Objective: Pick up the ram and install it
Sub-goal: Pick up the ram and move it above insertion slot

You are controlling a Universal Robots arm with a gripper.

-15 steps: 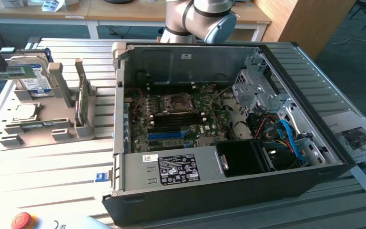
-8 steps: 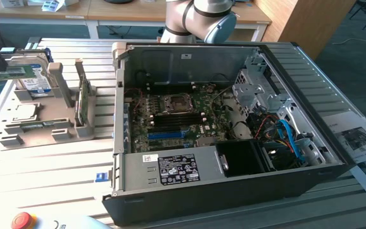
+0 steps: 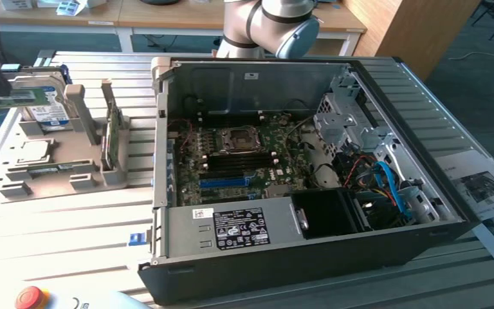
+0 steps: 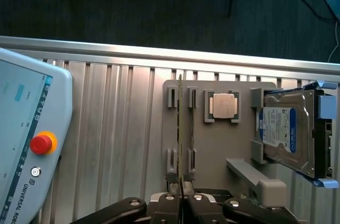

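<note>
Item: ram (image 3: 13,98), green stick. Clamped in the pincer (image 4: 181,198), jaws closed almost fully on its thin board. Seen edge-on in the wrist view as a narrow line running straight out from between the two fingertips.

Location: far edge of the exterior view's left, raised clear of the grey holder tray (image 4: 212,152), level and in front of the hard drive (image 4: 284,131). Well apart from the open computer case (image 3: 316,273) and its motherboard (image 3: 247,154).

Beneath the held stick, per wrist view: slotted brackets of the holder tray, directly in line with the board's edge.

Also on the tray: square silver processor (image 4: 223,106) lying flat in its recess, just beside the brackets; hard drive with blue label propped on edge at the tray's end.

Elsewhere: slatted metal surface (image 4: 122,128) carrying tray and case; teach pendant (image 4: 26,128) with red stop button (image 4: 42,143) resting near the tray.
</note>
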